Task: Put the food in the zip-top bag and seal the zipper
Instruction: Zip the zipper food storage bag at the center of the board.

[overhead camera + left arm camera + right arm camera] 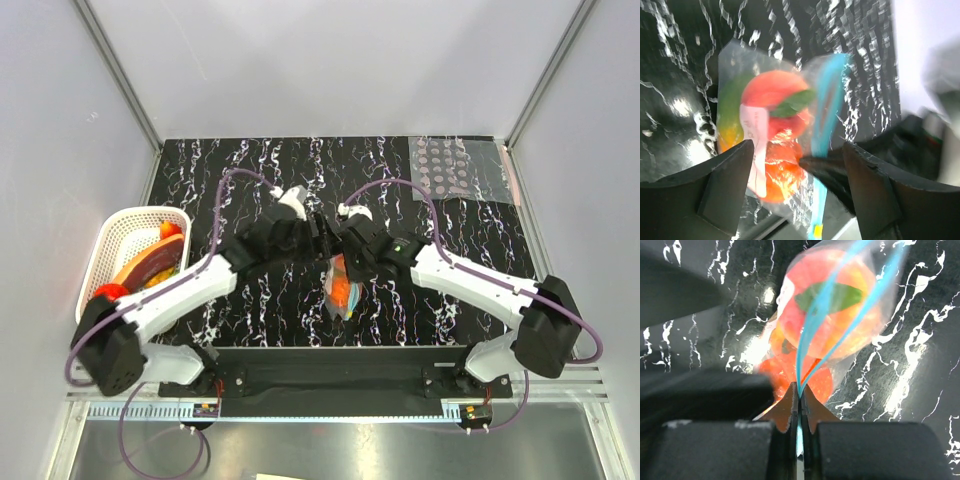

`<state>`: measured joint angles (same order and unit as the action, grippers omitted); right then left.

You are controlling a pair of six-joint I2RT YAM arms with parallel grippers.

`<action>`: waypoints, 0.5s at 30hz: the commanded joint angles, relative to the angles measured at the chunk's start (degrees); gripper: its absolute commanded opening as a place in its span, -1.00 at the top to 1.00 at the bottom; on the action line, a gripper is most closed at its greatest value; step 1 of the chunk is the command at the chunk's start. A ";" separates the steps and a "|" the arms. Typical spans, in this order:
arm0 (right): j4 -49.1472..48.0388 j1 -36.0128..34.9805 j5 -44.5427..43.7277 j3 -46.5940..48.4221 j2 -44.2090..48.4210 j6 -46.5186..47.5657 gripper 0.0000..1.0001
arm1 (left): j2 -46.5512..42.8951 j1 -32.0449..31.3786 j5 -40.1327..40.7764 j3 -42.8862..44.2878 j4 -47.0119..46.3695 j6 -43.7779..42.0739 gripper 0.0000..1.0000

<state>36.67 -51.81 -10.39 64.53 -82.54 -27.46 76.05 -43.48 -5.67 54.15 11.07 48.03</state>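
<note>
The clear zip-top bag (343, 287) sits mid-table between both arms with the food inside. In the left wrist view the bag (740, 60) holds the peach-pink fruit (771, 90), the green fruit (731, 105) and the orange fruit (782, 182). My right gripper (800, 402) is shut on the light blue zipper (812, 325) at one end; beyond the jaws the two strips spread apart. My left gripper (797, 192) is open, its fingers (725, 185) on either side of the bag and zipper (829, 105), not touching them. In the top view both grippers, left (318, 235) and right (340, 250), meet over the bag.
A white basket (113, 232) at the table's left edge holds a red tomato (106, 292) and other toy foods. A clear sheet with grey dots (458, 170) lies at the far right corner. Enclosure walls stand on three sides.
</note>
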 commanded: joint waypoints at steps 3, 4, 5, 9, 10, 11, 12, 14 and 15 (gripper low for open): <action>2.26 0.83 -0.24 5.69 -0.25 -4.78 1.00 | -13.19 -1.08 2.51 -7.72 -7.09 -11.37 -0.56; 4.10 1.27 -0.07 7.43 -0.77 -5.49 1.00 | -14.95 -1.42 2.59 -11.92 -8.59 -12.34 -0.56; 4.99 1.80 -0.07 8.32 -1.04 -7.15 1.00 | -18.88 -2.30 2.60 -14.66 -10.18 -14.52 -0.56; 9.38 3.47 -0.24 12.10 -2.62 -13.74 1.00 | -27.08 -7.04 8.28 -24.78 -18.70 -22.26 -0.68; 10.26 3.56 -0.50 13.50 -3.32 -14.98 1.00 | -28.31 -8.18 9.53 -26.71 -22.63 -23.84 -0.77; 12.18 3.65 -0.94 14.38 -3.67 -16.38 1.00 | -30.33 -9.15 11.11 -30.38 -25.20 -26.91 -0.91; 13.59 3.91 -2.25 15.26 -4.11 -19.87 1.00 | -31.39 -10.82 11.73 -32.33 -30.62 -28.15 -0.98; 17.62 4.00 -4.62 18.07 -5.61 -24.62 1.00 | -34.11 -12.75 13.22 -37.77 -36.09 -32.53 -0.98; 19.04 4.09 -5.33 19.04 -6.05 -26.05 1.00 | -35.00 -13.11 12.97 -39.19 -40.12 -34.39 -0.98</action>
<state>49.01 -48.18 -11.40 79.09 -87.39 -44.01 44.25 -54.96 2.50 18.83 -11.68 23.35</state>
